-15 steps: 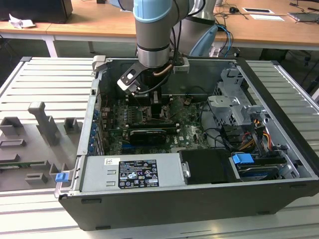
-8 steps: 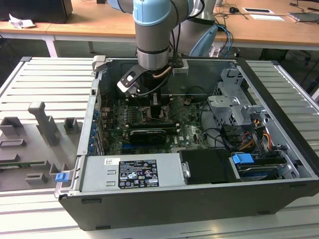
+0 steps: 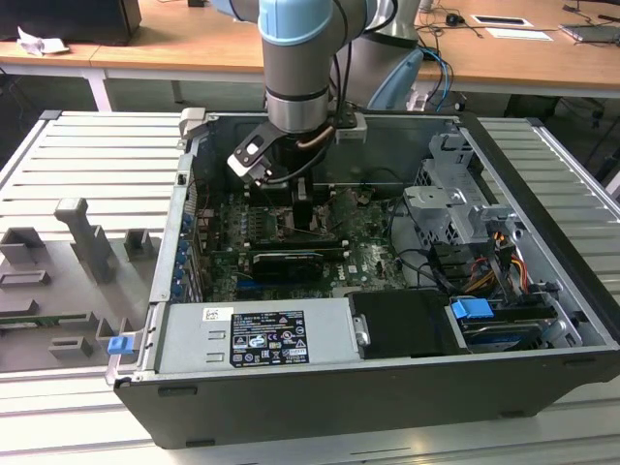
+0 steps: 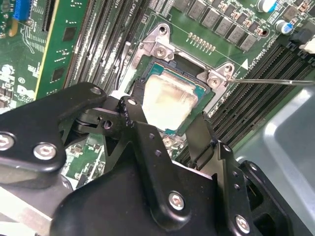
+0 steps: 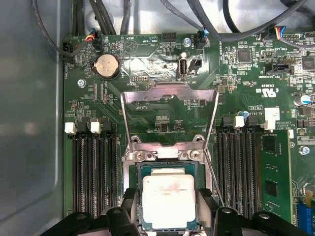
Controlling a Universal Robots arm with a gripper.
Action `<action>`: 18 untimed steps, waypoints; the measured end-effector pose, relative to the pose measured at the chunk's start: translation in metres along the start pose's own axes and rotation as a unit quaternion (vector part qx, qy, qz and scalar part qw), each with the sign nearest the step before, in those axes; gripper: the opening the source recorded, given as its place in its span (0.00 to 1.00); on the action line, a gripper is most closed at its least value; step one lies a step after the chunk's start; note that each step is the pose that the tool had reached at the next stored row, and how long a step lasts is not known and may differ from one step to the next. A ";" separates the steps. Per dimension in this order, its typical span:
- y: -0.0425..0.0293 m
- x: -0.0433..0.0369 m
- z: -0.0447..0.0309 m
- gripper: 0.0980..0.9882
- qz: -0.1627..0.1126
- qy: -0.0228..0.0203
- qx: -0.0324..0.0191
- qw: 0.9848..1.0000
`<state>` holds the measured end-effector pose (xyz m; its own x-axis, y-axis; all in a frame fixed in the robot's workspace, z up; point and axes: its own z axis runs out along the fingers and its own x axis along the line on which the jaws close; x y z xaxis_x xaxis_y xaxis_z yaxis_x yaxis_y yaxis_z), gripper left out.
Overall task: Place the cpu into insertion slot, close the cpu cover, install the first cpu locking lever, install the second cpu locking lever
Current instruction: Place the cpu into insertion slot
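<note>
The cpu (image 5: 169,196) (image 4: 167,101), a pale silvery square chip, lies flat in the insertion slot (image 5: 170,155) (image 4: 158,48) on the green board. My gripper (image 5: 169,216) (image 4: 165,122) is open over it, with one black finger (image 5: 131,196) near each of two opposite edges. The cpu cover (image 5: 170,94), a silvery frame with a large opening, stands swung up and open behind the slot. A thin wire locking lever (image 4: 268,81) (image 5: 214,179) sticks out unlatched beside the slot. In the exterior view the gripper (image 3: 303,218) reaches down inside the computer case (image 3: 542,194).
Long black memory slots (image 5: 93,172) (image 5: 236,167) flank the socket on both sides, and a green memory card (image 5: 274,172) stands in one of them. Cables (image 5: 113,17) hang over the board's far edge. A drive cage (image 3: 455,208) and power supply (image 3: 257,334) fill the case's other parts.
</note>
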<state>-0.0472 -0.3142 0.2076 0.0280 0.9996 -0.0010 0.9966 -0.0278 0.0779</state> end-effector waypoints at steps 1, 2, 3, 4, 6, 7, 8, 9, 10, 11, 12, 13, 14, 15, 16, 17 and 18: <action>0.0001 0.0000 -0.0012 0.57 0.000 0.000 0.000 1.000; 0.0002 0.0000 -0.0022 0.57 0.000 0.000 0.000 1.000; 0.0003 0.0000 -0.0044 0.57 0.000 0.000 0.000 1.000; 0.0004 0.0000 -0.0055 0.57 0.000 0.000 0.000 1.000; 0.0007 0.0000 -0.0091 0.48 0.000 0.000 0.000 1.000; 0.0008 0.0000 -0.0097 0.48 0.000 0.000 0.000 1.000; 0.0008 0.0000 -0.0101 0.48 0.000 0.000 0.000 1.000; 0.0010 0.0000 -0.0107 0.41 0.000 0.000 0.000 1.000; 0.0012 0.0000 -0.0116 0.27 0.000 -0.001 0.000 1.000; 0.0013 0.0000 -0.0124 0.14 0.000 -0.001 0.000 1.000; 0.0015 0.0000 -0.0134 0.07 0.000 -0.002 0.000 1.000; 0.0015 0.0000 -0.0139 0.01 0.000 -0.002 0.000 1.000; 0.0016 0.0000 -0.0149 0.01 0.000 -0.003 0.000 1.000; 0.0017 0.0000 -0.0151 0.01 0.000 -0.002 0.000 1.000; 0.0017 0.0000 -0.0153 0.01 0.000 -0.002 0.000 1.000; 0.0017 0.0000 -0.0155 0.01 0.001 -0.002 0.000 1.000; 0.0017 0.0000 -0.0157 0.01 0.000 -0.003 0.000 1.000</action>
<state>-0.0468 -0.3142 0.2234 0.0293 0.9996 -0.0060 0.9965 -0.0288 0.0781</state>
